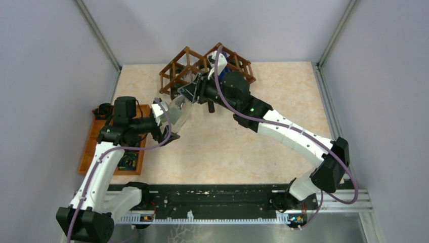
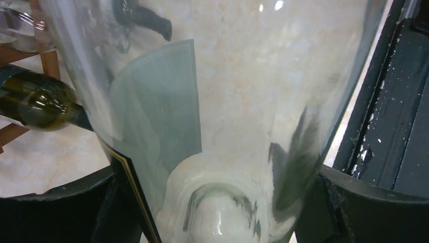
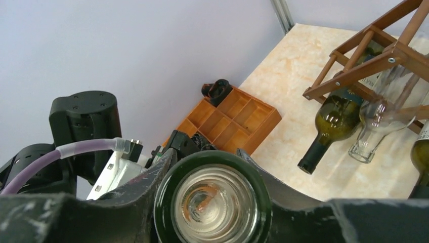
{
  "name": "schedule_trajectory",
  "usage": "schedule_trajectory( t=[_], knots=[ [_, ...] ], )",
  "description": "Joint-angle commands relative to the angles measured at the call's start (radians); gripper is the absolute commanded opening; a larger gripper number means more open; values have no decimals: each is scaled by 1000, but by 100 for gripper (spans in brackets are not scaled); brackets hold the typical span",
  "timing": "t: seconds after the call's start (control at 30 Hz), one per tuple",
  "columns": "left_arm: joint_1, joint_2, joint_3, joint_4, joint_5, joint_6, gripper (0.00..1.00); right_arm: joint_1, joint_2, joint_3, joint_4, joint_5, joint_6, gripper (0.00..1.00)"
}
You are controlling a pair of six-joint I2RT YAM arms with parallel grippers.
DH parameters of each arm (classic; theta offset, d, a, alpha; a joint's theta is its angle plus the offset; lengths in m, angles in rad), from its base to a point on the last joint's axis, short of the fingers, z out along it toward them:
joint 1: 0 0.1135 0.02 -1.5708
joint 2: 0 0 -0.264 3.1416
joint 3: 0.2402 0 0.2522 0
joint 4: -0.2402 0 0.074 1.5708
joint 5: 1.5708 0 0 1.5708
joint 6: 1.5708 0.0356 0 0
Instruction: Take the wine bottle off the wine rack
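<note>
The brown lattice wine rack (image 1: 178,65) stands at the back of the table and also shows in the right wrist view (image 3: 365,65). A clear glass wine bottle (image 1: 178,110) is held off the rack, in front of it, tilted between both grippers. My left gripper (image 1: 171,121) is open around its wide lower body, which fills the left wrist view (image 2: 227,101); the black fingers (image 2: 60,212) are at both sides. My right gripper (image 1: 191,93) is shut on the bottle's dark-rimmed mouth (image 3: 212,200). Bottles remaining in the rack include a green one (image 3: 338,115) and a clear one (image 3: 380,120).
A flat orange-brown compartment tray (image 1: 96,139) lies at the left edge and shows in the right wrist view (image 3: 230,119). A green bottle (image 2: 35,101) pokes out of the rack beside the held one. Grey walls enclose the table on three sides.
</note>
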State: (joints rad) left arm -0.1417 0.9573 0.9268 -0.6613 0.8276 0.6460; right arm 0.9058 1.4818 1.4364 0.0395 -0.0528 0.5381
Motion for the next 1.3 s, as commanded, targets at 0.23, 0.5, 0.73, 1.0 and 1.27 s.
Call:
schedule_trajectory(
  t=[0.23,0.5,0.73,1.0,1.27],
  knots=[
    [-7,45,169,-21,36,-55,99,-57,-60,174,-280,105,-172,0],
    [-7,70,207,-74,-6,-87,99,-228,-222,47,-403,163,-250,0],
    [-7,102,252,-93,-20,-121,99,-346,-262,9,-465,296,-333,0],
    [-7,125,274,-84,-44,-168,99,-457,-249,-7,-422,430,-336,0],
    [-7,131,285,-78,-67,-184,99,-572,-223,-111,-243,479,-317,0]
  ],
)
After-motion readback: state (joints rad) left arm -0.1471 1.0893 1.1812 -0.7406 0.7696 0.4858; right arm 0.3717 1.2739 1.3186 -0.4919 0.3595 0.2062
